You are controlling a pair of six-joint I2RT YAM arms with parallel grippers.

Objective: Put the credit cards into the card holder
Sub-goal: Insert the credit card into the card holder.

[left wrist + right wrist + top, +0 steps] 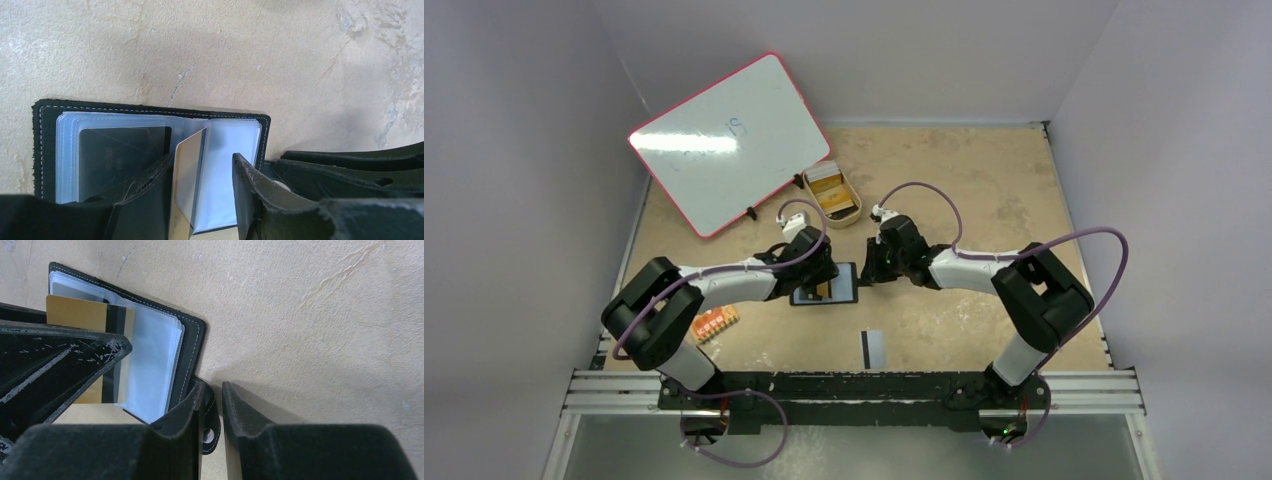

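Observation:
The black card holder [826,285] lies open on the table, its clear pockets [227,165] facing up. A dark credit card [120,150] sits in a left-hand pocket. An orange-gold credit card [187,170] with a black stripe stands on edge, partly inside a pocket. My left gripper [201,156] straddles it, open: the card rests by the left finger [145,200] and the right finger [260,195] is well clear. My right gripper [212,384] stands narrowly open around the snap tab [212,430]. Another credit card [873,347], pale with a black stripe, lies near the front.
A tan oval tray [846,213] holding more cards sits behind the holder. A pink-rimmed whiteboard [729,143] leans at the back left. A small orange board [715,322] lies beside my left arm. Walls close in on both sides.

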